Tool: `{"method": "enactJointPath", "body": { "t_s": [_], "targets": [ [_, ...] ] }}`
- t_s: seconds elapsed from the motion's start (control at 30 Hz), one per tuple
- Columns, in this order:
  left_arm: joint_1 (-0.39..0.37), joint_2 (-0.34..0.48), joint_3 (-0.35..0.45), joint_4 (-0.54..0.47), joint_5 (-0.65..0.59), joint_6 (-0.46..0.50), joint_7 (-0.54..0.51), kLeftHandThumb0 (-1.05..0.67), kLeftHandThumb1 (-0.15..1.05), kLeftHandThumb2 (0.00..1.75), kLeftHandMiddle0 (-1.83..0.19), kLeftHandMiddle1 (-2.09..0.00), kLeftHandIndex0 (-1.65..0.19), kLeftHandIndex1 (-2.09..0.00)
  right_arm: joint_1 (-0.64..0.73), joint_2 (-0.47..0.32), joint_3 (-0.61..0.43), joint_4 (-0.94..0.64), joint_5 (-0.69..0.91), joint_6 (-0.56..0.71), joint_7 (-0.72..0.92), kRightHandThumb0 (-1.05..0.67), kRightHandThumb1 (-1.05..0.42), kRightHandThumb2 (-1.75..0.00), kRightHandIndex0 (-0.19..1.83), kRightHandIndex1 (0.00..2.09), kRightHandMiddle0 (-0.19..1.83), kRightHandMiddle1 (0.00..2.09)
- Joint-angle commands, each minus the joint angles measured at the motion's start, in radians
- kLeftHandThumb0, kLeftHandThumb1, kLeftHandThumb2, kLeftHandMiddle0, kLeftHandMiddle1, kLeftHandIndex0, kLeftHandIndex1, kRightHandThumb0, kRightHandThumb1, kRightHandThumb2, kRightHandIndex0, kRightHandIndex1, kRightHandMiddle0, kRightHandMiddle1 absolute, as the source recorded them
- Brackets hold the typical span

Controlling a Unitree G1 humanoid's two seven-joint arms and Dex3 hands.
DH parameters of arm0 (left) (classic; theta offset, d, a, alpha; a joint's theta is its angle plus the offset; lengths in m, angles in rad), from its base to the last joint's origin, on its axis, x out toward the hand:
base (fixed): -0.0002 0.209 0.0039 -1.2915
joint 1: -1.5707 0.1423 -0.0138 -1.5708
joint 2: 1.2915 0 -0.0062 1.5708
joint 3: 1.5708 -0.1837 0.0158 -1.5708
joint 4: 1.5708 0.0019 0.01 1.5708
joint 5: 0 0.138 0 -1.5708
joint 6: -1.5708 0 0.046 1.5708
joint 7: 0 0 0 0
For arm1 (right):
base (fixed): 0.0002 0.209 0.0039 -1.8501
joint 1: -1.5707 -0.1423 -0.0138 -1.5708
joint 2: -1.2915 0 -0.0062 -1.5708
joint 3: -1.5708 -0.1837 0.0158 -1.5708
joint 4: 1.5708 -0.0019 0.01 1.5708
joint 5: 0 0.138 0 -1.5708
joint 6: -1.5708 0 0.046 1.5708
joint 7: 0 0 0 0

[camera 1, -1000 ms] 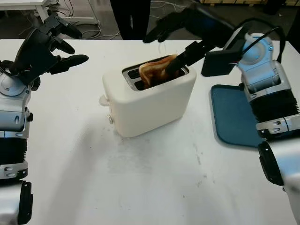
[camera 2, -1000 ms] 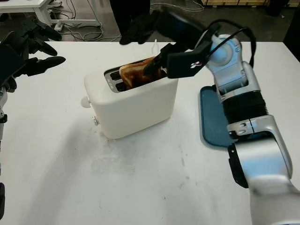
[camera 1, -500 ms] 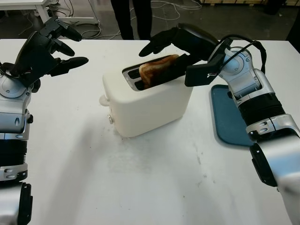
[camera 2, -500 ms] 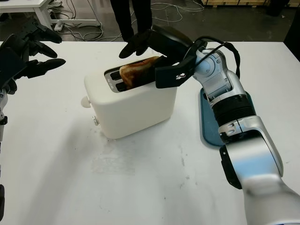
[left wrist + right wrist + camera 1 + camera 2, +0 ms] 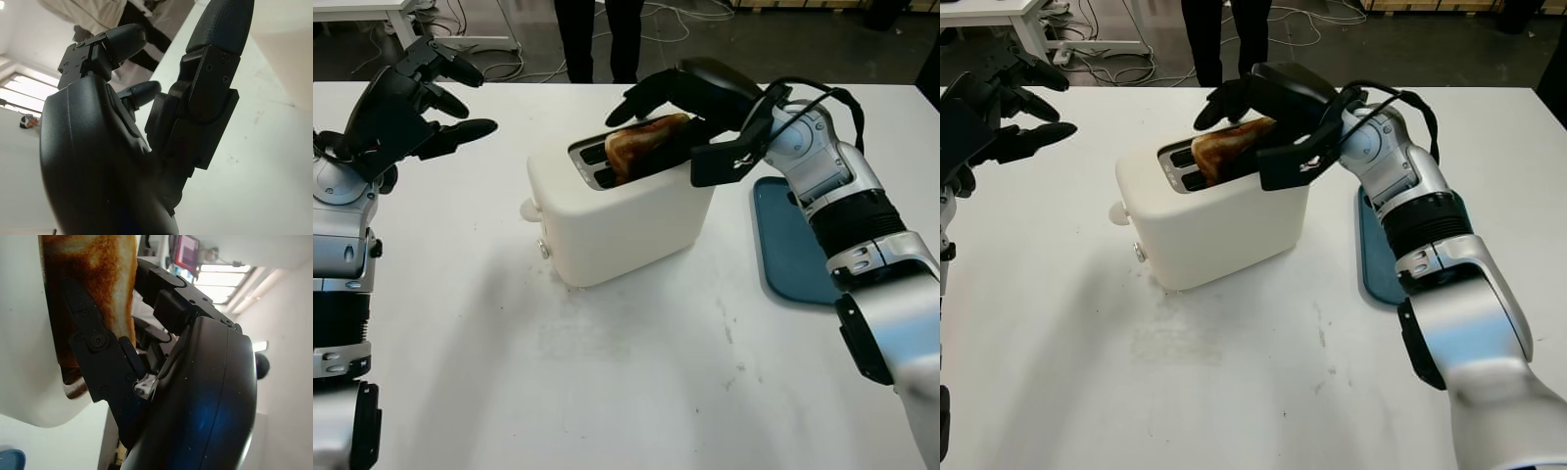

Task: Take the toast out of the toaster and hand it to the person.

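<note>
Right hand [image 5: 680, 93] lowered, fingers still open around toast [image 5: 641, 142] in toaster [image 5: 622, 211].

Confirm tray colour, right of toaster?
Dark teal-blue tray, clearest in the left eye view.

1. The right hand [image 5: 671, 108] has drawn in over the toaster [image 5: 622, 201] — a second ago it reached well past the far side, one finger poking down at the toast [image 5: 646, 142]; now its thumb is at the slice's near face, the other fingers still open above the far side.
2. The right forearm has swung lower and nearer the toaster's right end, and the wrist block now sits against that corner.
3. The toast stands a little more upright in its slot than before.
4. The person [image 5: 597, 34] beyond the table has shifted slightly to the right.
</note>
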Motion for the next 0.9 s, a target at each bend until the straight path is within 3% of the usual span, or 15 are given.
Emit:
{"method": "enactJointPath", "body": {
  "t_s": [0.0, 0.1, 0.23, 0.3, 0.37, 0.43, 0.5, 0.6, 0.87],
  "targets": [
    [0.004, -0.002, 0.009, -0.010, -0.014, 0.003, 0.003, -1.05, 0.89, 0.00, 0.00, -1.62, -0.02, -1.52, -0.013, -0.033, 0.024, -0.030, -0.046, 0.013, 0.006, -0.52, -0.79, -0.01, 0.93, 1.23, 0.97, 0.87],
    [0.007, 0.000, 0.008, -0.019, -0.008, 0.008, 0.007, -1.05, 0.89, 0.00, 0.00, -1.61, -0.01, -1.52, -0.019, -0.062, 0.059, -0.085, -0.111, 0.051, 0.040, -0.61, -0.86, -0.01, 1.02, 1.42, 0.93, 1.23],
    [0.009, 0.002, 0.007, -0.019, -0.006, 0.002, 0.006, -1.05, 0.90, 0.00, 0.00, -1.61, -0.02, -1.52, -0.015, -0.083, 0.087, -0.110, -0.163, 0.037, 0.028, -0.67, -0.91, -0.07, 1.06, 1.65, 0.92, 1.46],
    [0.009, 0.001, 0.008, -0.021, -0.007, 0.005, 0.006, -1.05, 0.90, 0.00, 0.00, -1.62, -0.01, -1.52, -0.013, -0.091, 0.098, -0.120, -0.182, 0.029, 0.018, -0.66, -0.92, -0.16, 1.08, 1.64, 0.93, 1.43],
    [0.010, 0.004, 0.005, -0.020, 0.000, 0.000, 0.008, -1.05, 0.90, 0.00, 0.00, -1.61, -0.01, -1.52, -0.011, -0.092, 0.101, -0.123, -0.183, 0.023, 0.012, -0.63, -0.92, -0.25, 1.11, 1.52, 0.99, 1.15],
    [0.011, 0.004, 0.005, -0.016, 0.003, -0.009, 0.010, -1.05, 0.90, 0.00, 0.00, -1.61, -0.01, -1.51, -0.010, -0.094, 0.104, -0.127, -0.182, 0.022, 0.014, -0.59, -0.92, -0.30, 1.13, 1.50, 1.04, 1.06],
    [0.011, 0.001, 0.009, -0.016, -0.005, -0.003, 0.008, -1.05, 0.90, 0.00, 0.00, -1.61, -0.01, -1.51, -0.009, -0.095, 0.107, -0.131, -0.181, 0.024, 0.019, -0.56, -0.92, -0.32, 1.11, 1.55, 1.01, 1.17],
    [0.012, 0.003, 0.008, -0.013, -0.003, -0.009, 0.008, -1.05, 0.90, 0.00, 0.00, -1.61, -0.02, -1.51, -0.006, -0.096, 0.107, -0.129, -0.180, 0.015, 0.004, -0.53, -0.92, -0.35, 1.06, 1.72, 0.86, 1.66],
    [0.012, 0.001, 0.006, -0.014, -0.001, -0.006, 0.009, -1.05, 0.90, 0.00, 0.00, -1.61, -0.01, -1.51, -0.013, -0.087, 0.062, -0.091, -0.161, -0.041, -0.134, -0.49, -0.92, -0.37, 1.05, 1.75, 0.82, 1.75]
  ]
}}
